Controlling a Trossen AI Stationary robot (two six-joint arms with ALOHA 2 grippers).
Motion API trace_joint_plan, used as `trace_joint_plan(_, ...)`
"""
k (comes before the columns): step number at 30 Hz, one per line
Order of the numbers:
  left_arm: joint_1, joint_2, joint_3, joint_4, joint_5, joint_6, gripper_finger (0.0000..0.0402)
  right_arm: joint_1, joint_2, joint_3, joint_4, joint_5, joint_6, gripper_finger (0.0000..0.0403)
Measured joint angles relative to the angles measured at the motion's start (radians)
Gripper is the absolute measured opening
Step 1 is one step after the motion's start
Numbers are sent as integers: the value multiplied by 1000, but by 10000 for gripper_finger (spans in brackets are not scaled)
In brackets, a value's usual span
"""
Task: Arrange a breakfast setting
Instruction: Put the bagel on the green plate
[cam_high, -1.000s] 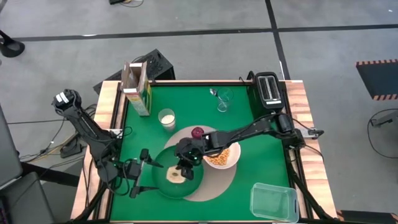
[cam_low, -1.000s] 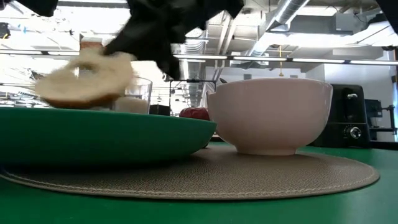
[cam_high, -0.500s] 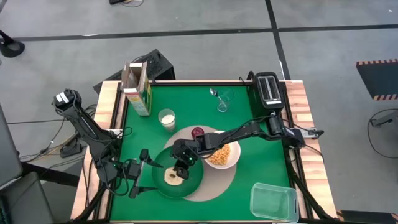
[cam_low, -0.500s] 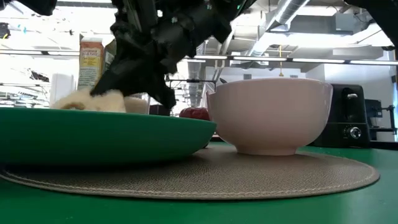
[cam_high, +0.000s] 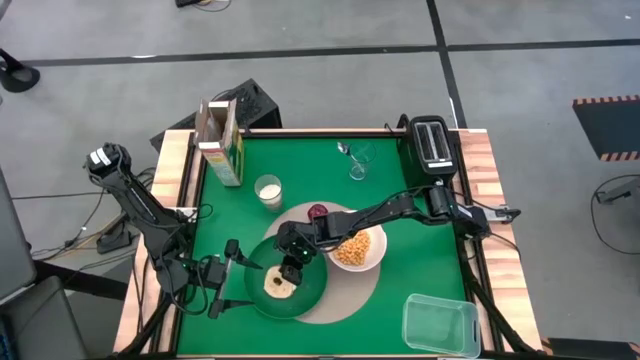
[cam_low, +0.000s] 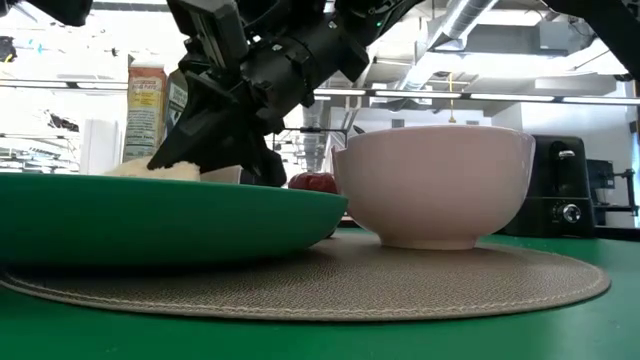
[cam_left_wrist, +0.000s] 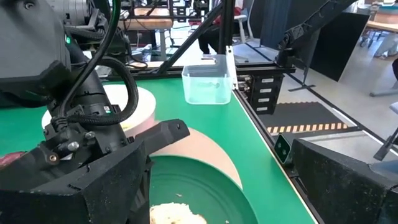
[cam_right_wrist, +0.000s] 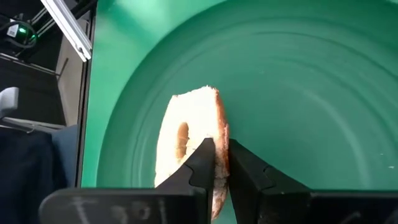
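A pale bagel half (cam_right_wrist: 189, 134) sits low in the round dark-green plate (cam_high: 312, 292), which rests on the round tan mat (cam_high: 350, 295). My right gripper (cam_right_wrist: 222, 163) is over the plate in the high view (cam_high: 287, 268) and is shut on the bagel half. The white bowl (cam_high: 358, 248), holding yellow cereal, stands on the mat right of the plate. My left gripper (cam_high: 224, 283) is open and empty at the table's near left, beside the plate. The cereal box (cam_high: 222, 140) stands at the far left. A clear glass (cam_high: 358, 162) and a metal spoon (cam_high: 343, 148) are at the far middle. My right gripper pinches the bagel half's rim (cam_right_wrist: 219, 140) between its two fingers. The fingers slant down from the table's right and far side. The bagel half is tilted in the hold, and its lower part is down inside the plate (cam_low: 170, 172).
A glass of milk (cam_high: 267, 190) stands left of the mat. A dark red fruit (cam_high: 318, 212) lies at the mat's far edge. A black toaster (cam_high: 432, 142) is at the far right corner, and a clear plastic tub (cam_high: 440, 322) at the near right.
My right gripper has gone down and a little toward the table's left with the bagel half, staying shut on it. The bagel half was lifted clear above the plate and now sits low in the plate.
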Motion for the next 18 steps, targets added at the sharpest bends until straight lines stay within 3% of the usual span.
trace_joint_plan(18, 0, 0, 0, -14, 0, -5, 387, 0, 1, -2, -6, 27, -1, 172)
